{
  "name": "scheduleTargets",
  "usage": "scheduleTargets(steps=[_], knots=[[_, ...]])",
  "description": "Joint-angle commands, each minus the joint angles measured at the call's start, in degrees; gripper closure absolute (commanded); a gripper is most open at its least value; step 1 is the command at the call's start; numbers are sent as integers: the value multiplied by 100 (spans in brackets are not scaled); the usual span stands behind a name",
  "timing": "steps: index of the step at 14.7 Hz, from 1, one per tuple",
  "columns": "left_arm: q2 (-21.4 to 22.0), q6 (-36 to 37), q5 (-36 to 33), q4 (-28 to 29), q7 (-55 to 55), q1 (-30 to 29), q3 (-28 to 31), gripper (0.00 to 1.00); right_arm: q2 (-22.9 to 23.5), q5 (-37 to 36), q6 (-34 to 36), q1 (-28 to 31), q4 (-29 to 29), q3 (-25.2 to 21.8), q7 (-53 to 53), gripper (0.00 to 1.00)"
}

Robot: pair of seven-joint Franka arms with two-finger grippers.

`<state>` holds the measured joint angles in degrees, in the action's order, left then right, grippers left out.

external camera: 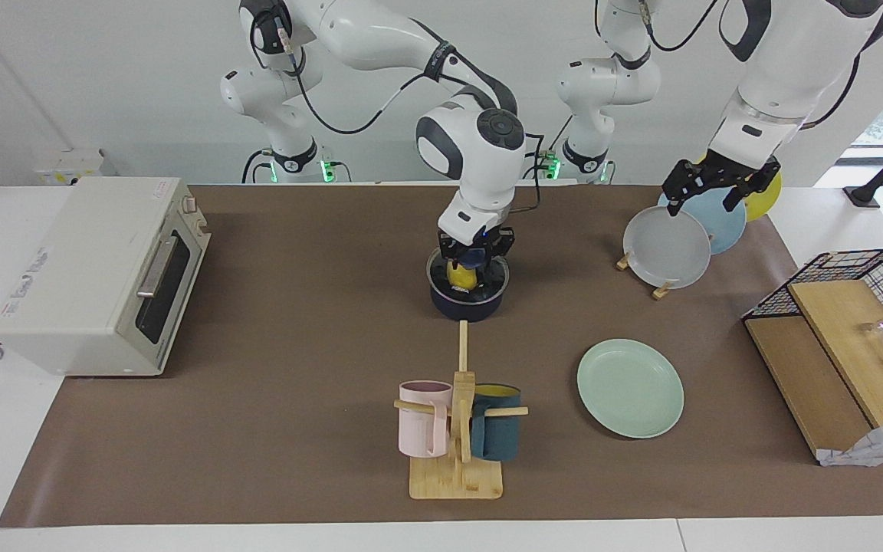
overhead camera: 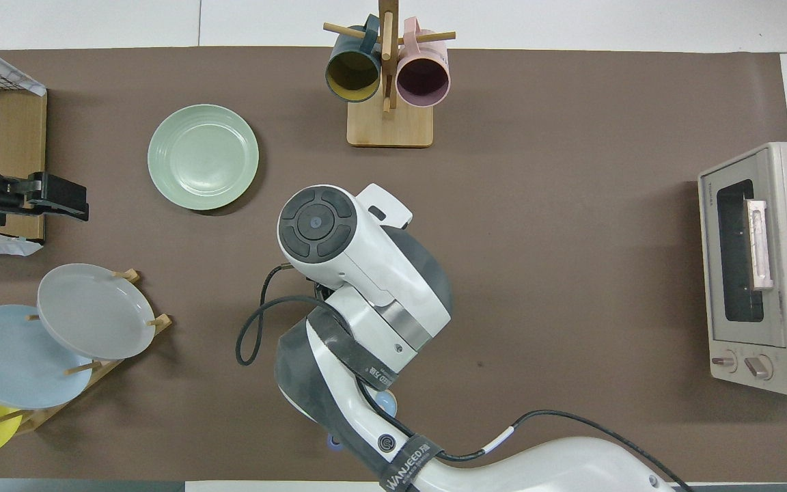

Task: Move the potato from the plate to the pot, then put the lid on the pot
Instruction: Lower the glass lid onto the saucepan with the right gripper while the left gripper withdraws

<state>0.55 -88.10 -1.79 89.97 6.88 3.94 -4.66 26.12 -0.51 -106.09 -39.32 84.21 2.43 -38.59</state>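
Note:
The dark pot (external camera: 466,308) stands mid-table, nearer to the robots than the mug rack. The clear glass lid (external camera: 492,277) lies on its rim, and the yellow potato (external camera: 461,276) shows through the glass inside the pot. My right gripper (external camera: 474,257) points straight down, shut on the lid's blue knob. In the overhead view the right arm (overhead camera: 339,253) hides the pot, lid and potato. The mint-green plate (external camera: 630,388) (overhead camera: 203,156) lies bare toward the left arm's end. My left gripper (external camera: 704,192) (overhead camera: 59,196) hangs open and empty over the plate rack.
A toaster oven (external camera: 96,272) sits at the right arm's end. A wooden mug rack (external camera: 457,429) with two mugs stands farther from the robots than the pot. A rack of upright plates (external camera: 667,245) and a wire basket with boards (external camera: 848,337) are at the left arm's end.

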Motion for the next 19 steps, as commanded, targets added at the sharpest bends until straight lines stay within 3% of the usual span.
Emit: scheduleTargets(steps=[1, 4, 12, 13, 14, 19], knots=[[130, -85, -111, 83, 6, 63, 36, 0, -36, 270, 45, 74, -1, 38, -96, 100], [165, -6, 265, 144, 15, 28, 53, 0, -36, 420, 45, 170, 25, 29, -148, 100], [200, 267, 328, 188, 279, 36, 62, 0, -72, 394, -70, 162, 175, 20, -148, 97], [209, 285, 337, 188, 279, 36, 62, 0, -72, 394, -87, 162, 175, 20, -148, 59], [200, 302, 345, 188, 270, 28, 62, 0, -72, 324, -87, 136, 166, 20, -105, 1], [200, 241, 451, 171, 279, 19, 71, 0, -308, 297, 9, 241, -79, -41, -70, 0]])
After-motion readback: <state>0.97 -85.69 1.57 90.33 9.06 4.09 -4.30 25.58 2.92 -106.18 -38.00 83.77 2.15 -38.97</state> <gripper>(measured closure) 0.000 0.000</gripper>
